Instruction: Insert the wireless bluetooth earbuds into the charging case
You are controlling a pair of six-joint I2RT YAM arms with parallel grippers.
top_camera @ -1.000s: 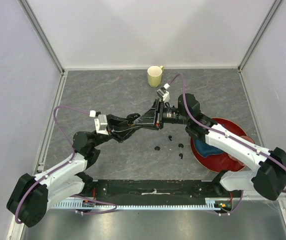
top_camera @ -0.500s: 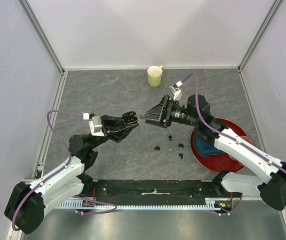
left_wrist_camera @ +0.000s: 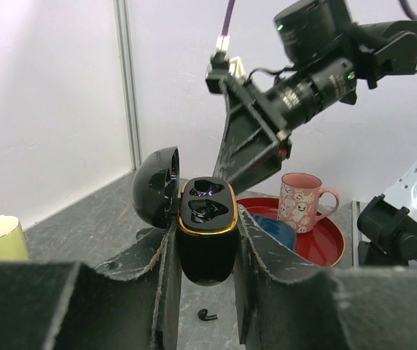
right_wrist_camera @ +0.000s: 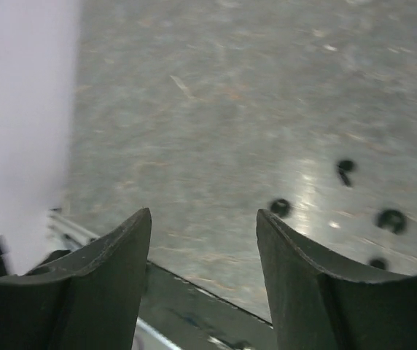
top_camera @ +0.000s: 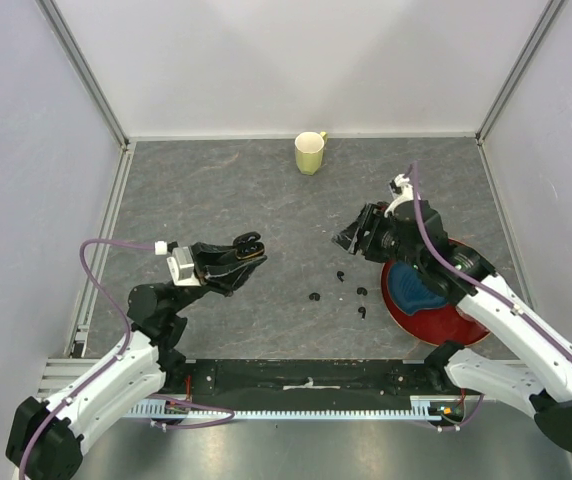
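The charging case [left_wrist_camera: 207,248], glossy black with a gold rim, stands upright between the fingers of my left gripper [left_wrist_camera: 207,222], which is shut on it. Its lid [left_wrist_camera: 156,188] hangs open to the left, and I cannot tell what its two dark sockets hold. From above, the left gripper [top_camera: 238,258] holds the case [top_camera: 249,243] over the table's left middle. My right gripper [top_camera: 344,238] hangs open and empty, well to the right of the case. Several black earbuds [top_camera: 314,296] [top_camera: 340,276] [top_camera: 361,292] [top_camera: 362,312] lie on the table below it; the right wrist view shows them as earbuds [right_wrist_camera: 281,207] [right_wrist_camera: 345,169] [right_wrist_camera: 391,219].
A yellow-green mug [top_camera: 309,152] stands at the back. A red tray [top_camera: 476,325] at the right holds a blue item [top_camera: 416,290], and the left wrist view shows a pink mug [left_wrist_camera: 302,200] there too. The black rail [top_camera: 306,378] lines the near edge.
My right gripper has pulled away from the case to the right and opened. My left arm has drawn back to the left with the open case still in its grip.
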